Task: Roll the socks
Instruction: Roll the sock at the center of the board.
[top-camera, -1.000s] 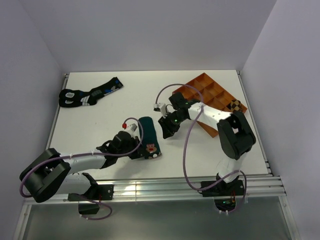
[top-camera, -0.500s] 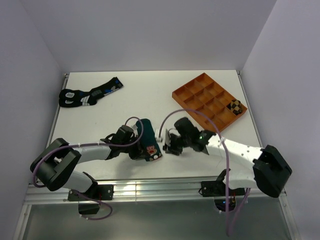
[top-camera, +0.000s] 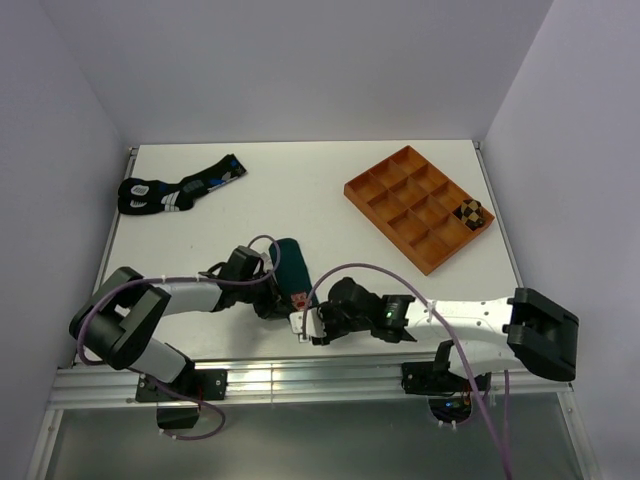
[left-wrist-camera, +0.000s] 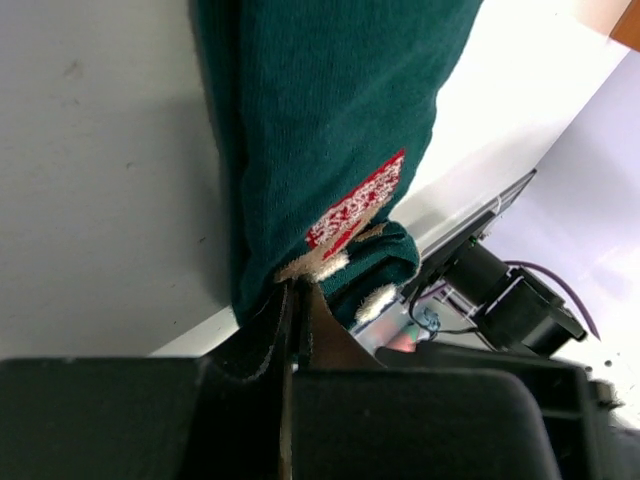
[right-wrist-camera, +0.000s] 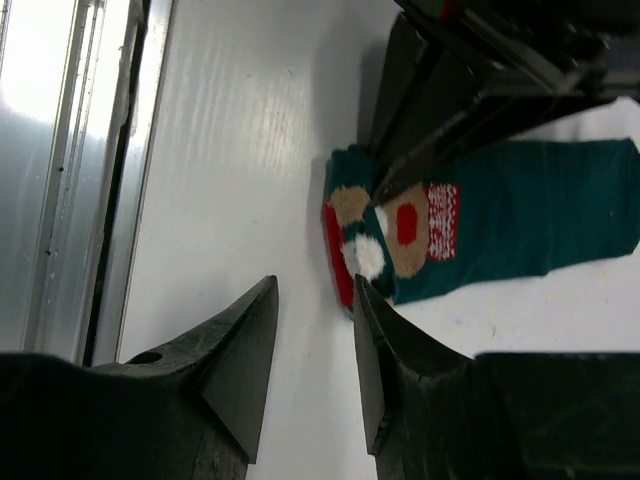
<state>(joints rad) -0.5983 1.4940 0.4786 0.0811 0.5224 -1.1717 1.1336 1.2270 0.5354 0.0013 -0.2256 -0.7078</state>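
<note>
The teal sock (top-camera: 290, 260) lies flat on the counter (top-camera: 300, 190). Its end with the red-and-white figure is pinched in the left claw (left-wrist-camera: 290, 300), whose fingers are closed tight on the fabric edge. The rest of the sock stretches away from that claw toward the far side.

Just beside the same end, on its near side, sits the right claw (right-wrist-camera: 313, 285). Its jaws stand partly apart with only bare counter between them. One fingertip (right-wrist-camera: 358, 290) is right at the sock's red edge, though whether it touches cannot be told.

Well beyond the right claw, toward the far right, a checkered sock (top-camera: 471, 212) lies bunched in a corner compartment of the orange tray (top-camera: 388, 232). Far off to the left claw's outer side, near the back left corner, lies a dark sock pair (top-camera: 175, 188).
</note>
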